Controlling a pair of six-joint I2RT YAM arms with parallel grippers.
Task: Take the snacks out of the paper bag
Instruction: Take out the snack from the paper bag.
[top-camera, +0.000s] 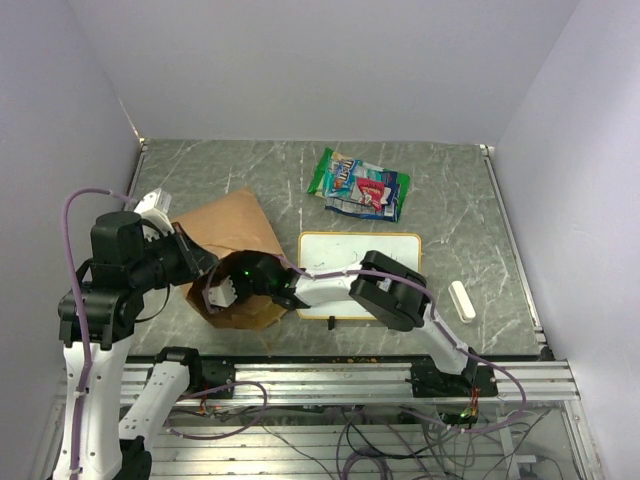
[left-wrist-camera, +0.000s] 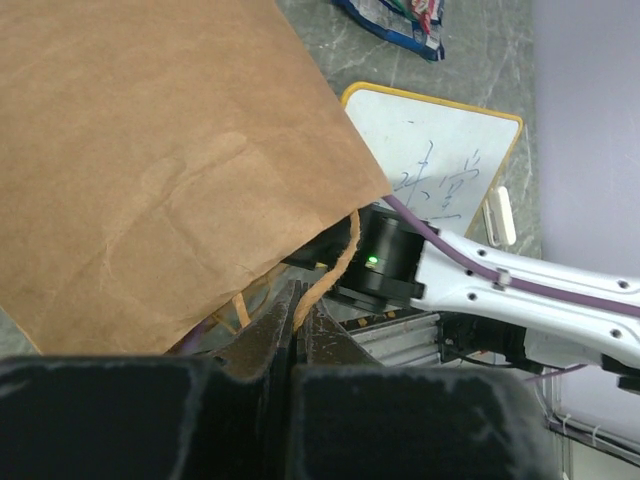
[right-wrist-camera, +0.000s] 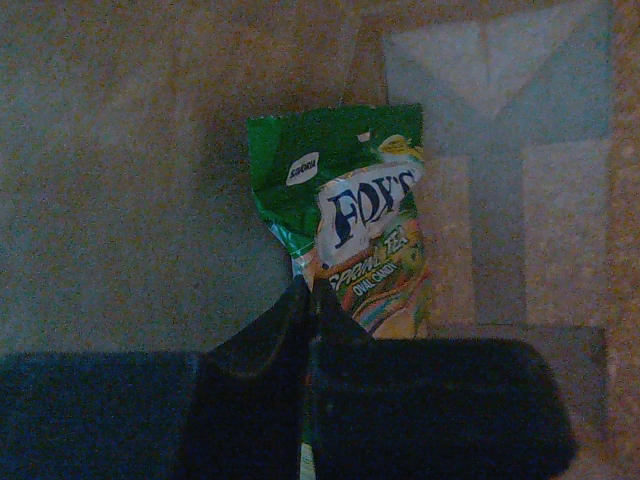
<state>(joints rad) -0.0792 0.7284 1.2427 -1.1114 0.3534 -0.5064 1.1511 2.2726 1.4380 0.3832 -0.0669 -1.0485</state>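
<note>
Right fingers (right-wrist-camera: 300, 312) fill the bottom of the wrist view, closed to a seam. A sliver of wrapper shows between them, so I judge they're pinched on the near short end of the green packet (right-wrist-camera: 340, 190), deep inside the paper bag (top-camera: 235, 225). Left fingers (left-wrist-camera: 290, 325) are also closed, clamped on the bag's string handle (left-wrist-camera: 340, 265) a little away from the rim, propping the mouth up. The bag lies on its side at the left of the table (top-camera: 450, 190), mouth toward the arm bases, just beside the whiteboard (top-camera: 355, 250). The right arm crosses the board's near-left corner to go in. A pile of snacks (top-camera: 360, 185) sits out beyond the board, well apart from the bag. Key relation: the packet's long axis runs straight away from the right fingers, in line with them, so I'd expect a straight pull back along that axis through the mouth. Only the right arm can do it, since the left is busy with the string handle. Hard to make out: the bag interior is dim and grainy, the packet's near end is hidden behind the fingers, and I can't tell whether more packets lie beside it. From above, the bag mouth hides the right fingertips. The eraser (top-camera: 460, 300) is off to the right, out of the way.
</note>
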